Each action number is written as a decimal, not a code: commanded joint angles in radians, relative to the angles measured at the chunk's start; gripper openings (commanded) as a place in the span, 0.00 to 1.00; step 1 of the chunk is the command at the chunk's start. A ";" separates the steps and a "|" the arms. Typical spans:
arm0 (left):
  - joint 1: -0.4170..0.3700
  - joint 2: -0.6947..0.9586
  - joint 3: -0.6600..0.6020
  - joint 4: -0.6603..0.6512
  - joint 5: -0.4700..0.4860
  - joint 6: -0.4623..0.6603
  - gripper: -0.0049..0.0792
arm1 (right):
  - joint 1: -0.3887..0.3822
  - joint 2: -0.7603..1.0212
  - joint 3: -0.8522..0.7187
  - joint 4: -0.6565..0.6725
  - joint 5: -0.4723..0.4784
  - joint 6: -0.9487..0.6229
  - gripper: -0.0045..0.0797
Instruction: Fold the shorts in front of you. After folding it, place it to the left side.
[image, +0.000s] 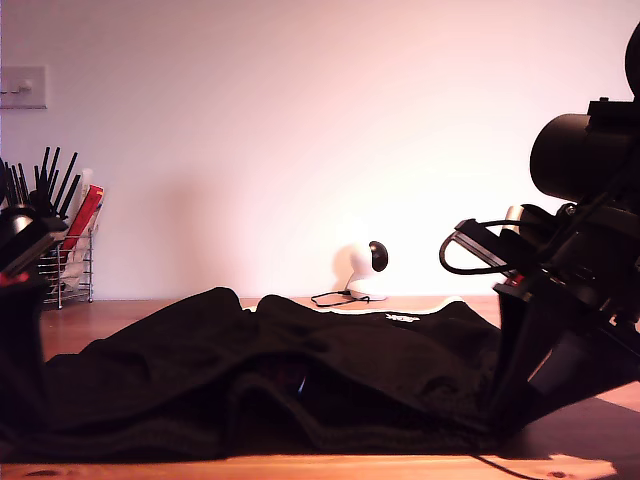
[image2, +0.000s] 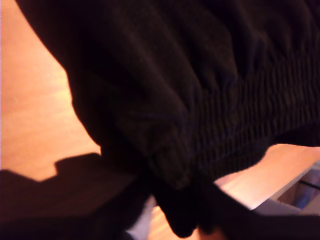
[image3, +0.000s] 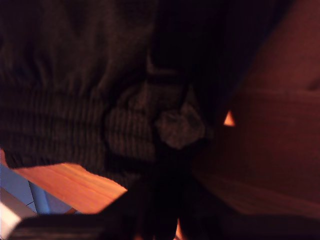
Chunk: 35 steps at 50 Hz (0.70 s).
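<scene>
The black shorts (image: 300, 370) lie spread and rumpled across the wooden table (image: 300, 468), with a thin white trim (image: 400, 316) along their far edge. My first gripper (image2: 182, 210) is shut on a bunched end of the ribbed waistband (image2: 250, 125), with the shorts (image2: 175, 75) above it and bright bare table (image2: 30, 125) beside it. It looks like the arm at the exterior view's left (image: 20, 380). My second gripper (image3: 170, 155) is shut on the other waistband end (image3: 50, 125), above shadowed table (image3: 270, 150). It looks like the arm at the exterior view's right (image: 510, 410).
A wire basket (image: 65, 265) holding several black utensils and a red item stands at the back of the exterior view's left. A small white round device (image: 358, 268) with a black cable sits at the back, behind the shorts. The table's near edge (image2: 280, 185) runs close to both grippers.
</scene>
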 joint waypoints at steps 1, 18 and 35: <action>-0.004 0.021 -0.027 -0.025 0.007 0.007 0.04 | 0.005 0.012 -0.012 -0.030 -0.024 -0.002 0.04; -0.034 -0.027 -0.027 -0.224 0.025 0.084 0.04 | 0.006 -0.130 -0.012 -0.254 -0.043 -0.090 0.04; -0.110 -0.179 -0.027 -0.413 0.021 0.064 0.04 | 0.007 -0.294 -0.012 -0.467 -0.032 -0.121 0.04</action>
